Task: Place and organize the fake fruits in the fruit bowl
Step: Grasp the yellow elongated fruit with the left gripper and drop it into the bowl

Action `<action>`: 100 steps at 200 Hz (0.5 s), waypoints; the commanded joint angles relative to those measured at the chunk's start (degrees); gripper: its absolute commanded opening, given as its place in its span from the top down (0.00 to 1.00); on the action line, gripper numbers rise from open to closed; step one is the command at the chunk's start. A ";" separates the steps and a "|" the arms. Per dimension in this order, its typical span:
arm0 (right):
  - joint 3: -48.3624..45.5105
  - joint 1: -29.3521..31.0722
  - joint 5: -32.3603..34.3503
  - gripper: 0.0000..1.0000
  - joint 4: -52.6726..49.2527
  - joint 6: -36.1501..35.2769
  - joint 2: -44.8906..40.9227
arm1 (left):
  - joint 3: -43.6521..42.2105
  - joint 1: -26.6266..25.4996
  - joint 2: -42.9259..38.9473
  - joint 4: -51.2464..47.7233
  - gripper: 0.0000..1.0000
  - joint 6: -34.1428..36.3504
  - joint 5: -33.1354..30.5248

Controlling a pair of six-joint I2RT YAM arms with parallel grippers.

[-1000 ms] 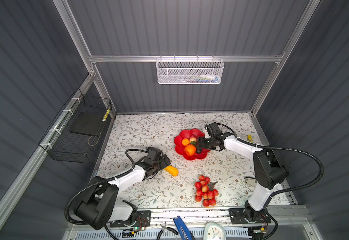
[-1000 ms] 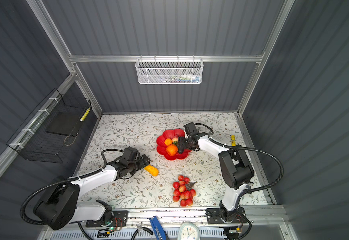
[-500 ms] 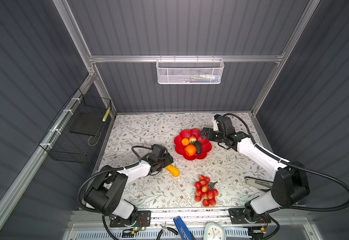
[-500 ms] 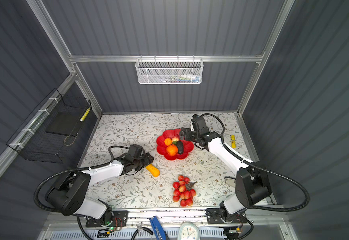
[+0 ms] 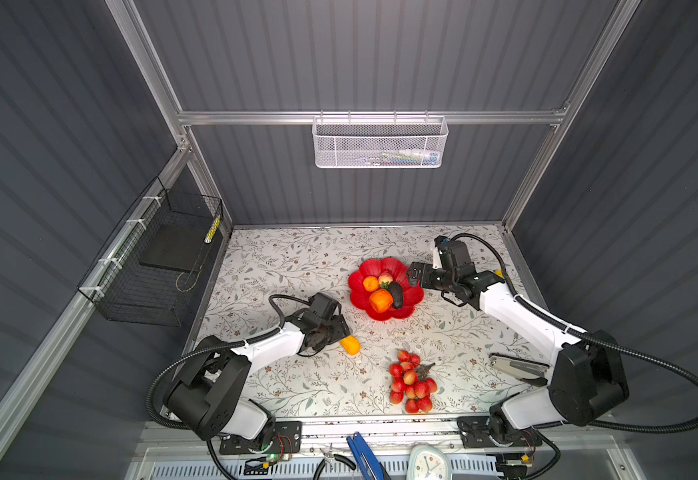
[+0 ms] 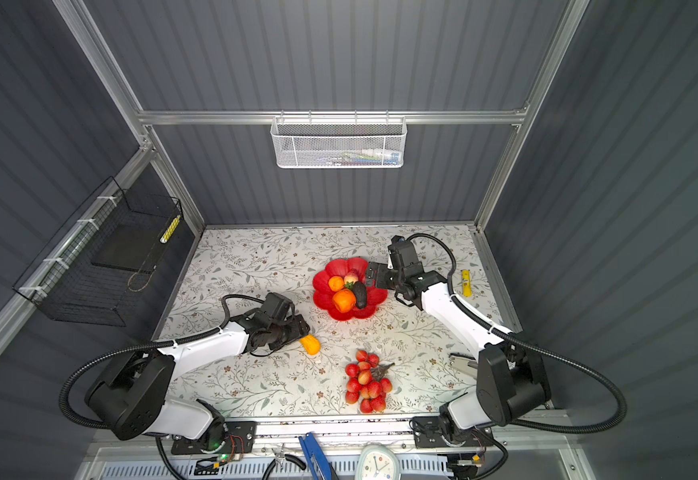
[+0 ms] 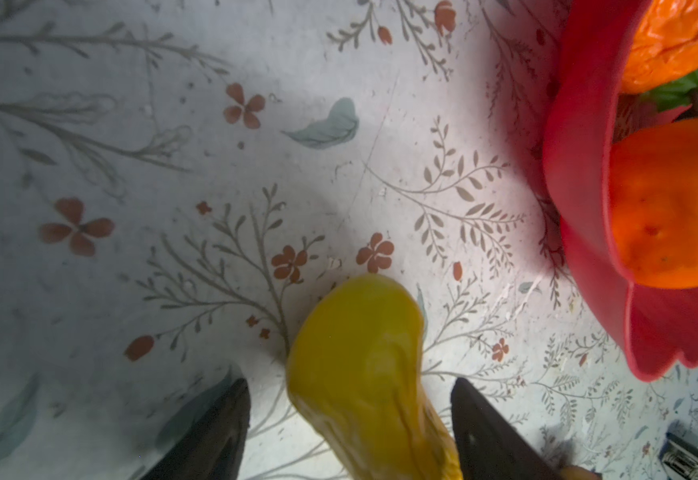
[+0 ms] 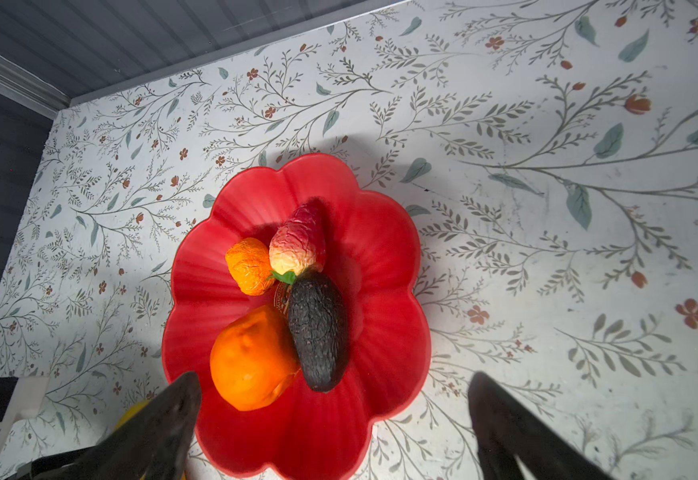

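Straddling the yellow-orange gourd, which lies on the floral table just short of the red fruit bowl, my left gripper has its fingers spread, with a sliver of table showing on each side of the neck. The gourd's long axis runs straight out from my palm, bulb end away. My right gripper hangs wide open over the bowl's opposite rim, farther from the gourd.

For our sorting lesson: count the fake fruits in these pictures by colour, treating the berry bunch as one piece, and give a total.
Orange: 2 (small orange, larger orange)
Yellow: 1 (gourd)
Dark: 1 (dark oval)
Red-pink: 1 (pointed fruit)
Red: 1 (berry bunch)
Total: 6
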 commanded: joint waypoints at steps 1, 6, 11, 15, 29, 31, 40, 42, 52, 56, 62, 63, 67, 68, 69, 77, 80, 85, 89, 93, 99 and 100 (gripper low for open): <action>-1.12 -0.38 0.02 0.01 1.17 -0.88 -1.50 | 1.04 -0.89 2.82 -1.35 0.31 0.98 0.88; -1.34 -0.38 -0.15 0.01 1.30 -1.04 -1.71 | 1.38 -0.99 3.58 -0.75 0.34 1.06 1.14; -1.52 -0.44 -0.22 0.01 1.42 -1.14 -1.99 | 1.79 -0.99 4.38 -0.26 0.36 1.22 1.35; -1.70 -0.48 -0.25 0.01 1.52 -1.23 -2.17 | 2.15 -0.99 4.95 0.01 0.39 1.31 1.50; -2.38 -0.50 -0.13 0.01 1.88 -1.54 -3.11 | 3.52 -0.99 6.46 0.45 0.48 1.98 1.79; -2.43 -0.47 -0.02 0.01 1.93 -1.62 -3.20 | 3.65 -0.95 6.61 0.47 0.49 2.07 1.84; -2.79 -0.59 0.24 0.01 1.90 -1.67 -3.73 | 4.44 -1.04 7.05 0.31 0.53 2.44 1.95; -2.84 -0.58 0.33 0.01 1.94 -1.72 -3.82 | 4.56 -1.00 7.06 0.30 0.55 2.58 1.97; -3.22 -0.65 0.68 0.01 2.08 -1.85 -4.25 | 5.04 -0.97 6.87 0.07 0.60 3.18 1.89; -3.37 -0.64 0.85 0.01 2.12 -1.92 -4.37 | 5.30 -0.99 6.66 -0.25 0.61 3.45 1.74; -3.57 -0.74 1.01 0.01 2.20 -1.96 -4.52 | 5.84 -0.97 6.10 -0.98 0.64 4.27 1.19; -3.58 -0.73 1.02 0.01 2.21 -1.99 -4.55 | 5.91 -0.98 6.01 -1.19 0.65 4.43 1.10; -3.74 -0.76 1.16 0.01 2.41 -1.94 -4.65 | 6.40 -0.99 5.57 -1.93 0.66 5.15 0.86; -3.80 -0.74 1.23 0.01 2.40 -1.94 -4.70 | 6.67 -0.99 5.44 -2.11 0.67 5.35 0.76; -3.83 -0.73 1.27 0.01 2.44 -1.94 -4.73 | 6.81 -0.99 5.33 -2.41 0.67 5.54 0.62; -4.16 -0.86 1.33 0.01 2.83 -1.86 -4.91 | 8.60 -0.99 4.25 -4.38 0.68 7.52 -0.73; -4.29 -0.96 1.32 0.01 2.93 -1.78 -5.04 | 9.18 -0.97 3.74 -5.04 0.68 8.44 -1.17; -4.46 -0.99 1.39 0.01 3.18 -1.69 -5.08 | 10.70 -0.99 3.17 -6.21 0.68 10.15 -1.89; -4.60 -1.03 1.43 0.01 3.37 -1.61 -5.21 | 11.96 -0.91 2.66 -7.02 0.69 11.41 -2.41; -4.71 -1.06 1.32 0.01 3.43 -1.59 -5.27 | 13.40 -0.84 2.29 -8.24 0.69 12.78 -2.92; -4.82 -1.16 1.29 0.01 3.64 -1.59 -5.44 | 15.56 -0.74 1.97 -9.93 0.70 14.99 -3.75; -4.82 -1.21 1.21 0.01 3.63 -1.59 -5.40 | 16.04 -0.74 1.93 -10.15 0.70 15.41 -3.92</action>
